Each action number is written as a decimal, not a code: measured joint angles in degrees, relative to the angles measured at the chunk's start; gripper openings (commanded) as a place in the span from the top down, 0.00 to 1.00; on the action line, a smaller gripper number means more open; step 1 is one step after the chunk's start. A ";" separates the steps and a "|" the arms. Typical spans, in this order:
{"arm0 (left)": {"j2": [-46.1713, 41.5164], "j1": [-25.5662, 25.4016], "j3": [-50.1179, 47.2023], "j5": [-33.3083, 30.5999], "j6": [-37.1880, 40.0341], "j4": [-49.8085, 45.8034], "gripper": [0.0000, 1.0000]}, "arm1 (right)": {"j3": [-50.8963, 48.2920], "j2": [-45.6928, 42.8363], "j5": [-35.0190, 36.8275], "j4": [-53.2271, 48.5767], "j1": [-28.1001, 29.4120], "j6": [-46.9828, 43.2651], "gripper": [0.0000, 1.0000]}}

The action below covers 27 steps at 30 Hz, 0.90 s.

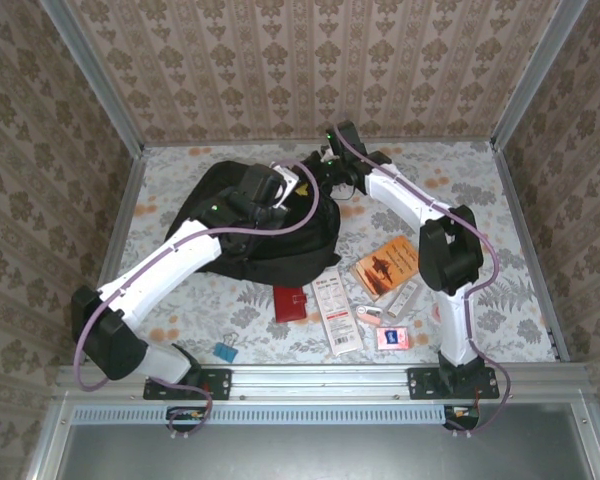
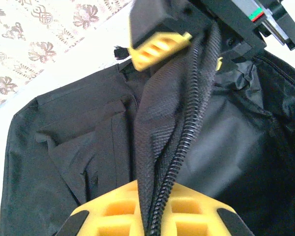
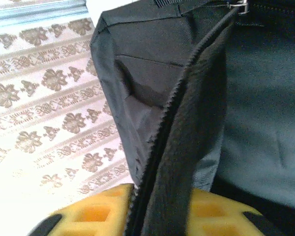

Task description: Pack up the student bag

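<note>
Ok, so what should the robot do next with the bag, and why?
Probably ease the two arms a little apart to widen the opening. The left end effector pinches the student bag at its zipper edge, the right end effector is closing on that edge, and the gap looks narrow. The red wallet and orange booklet lie outside on the table.

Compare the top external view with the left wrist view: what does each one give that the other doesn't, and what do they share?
Top external: loose items beside the student bag: a red wallet, orange booklet, white packet, blue clip. Left wrist: close-up zipper teeth pinched in the left gripper, the right gripper on the same edge further along. Both: the student bag, with both grippers at its opening.
</note>
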 measured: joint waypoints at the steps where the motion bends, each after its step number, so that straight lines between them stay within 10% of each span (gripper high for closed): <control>1: -0.24 -0.04 0.00 -0.11 0.11 -0.13 1.00 | 0.00 0.00 -0.11 -0.22 0.00 -0.13 0.98; 8: -0.90 -0.66 0.00 -2.75 0.92 -1.68 1.00 | -6.29 -2.73 -0.33 6.97 0.24 5.03 1.00; 12: -1.44 -0.90 0.00 -5.07 1.73 -3.19 0.48 | -13.00 -5.42 1.29 15.76 1.09 11.80 1.00; 14: -2.03 -0.48 0.46 -5.25 1.53 -5.07 0.40 | -14.05 -5.84 2.51 17.42 1.55 13.79 1.00; 27: 8.59 5.09 22.58 11.15 -4.87 -18.12 0.35 | -13.35 -5.92 5.68 18.69 3.69 17.86 1.00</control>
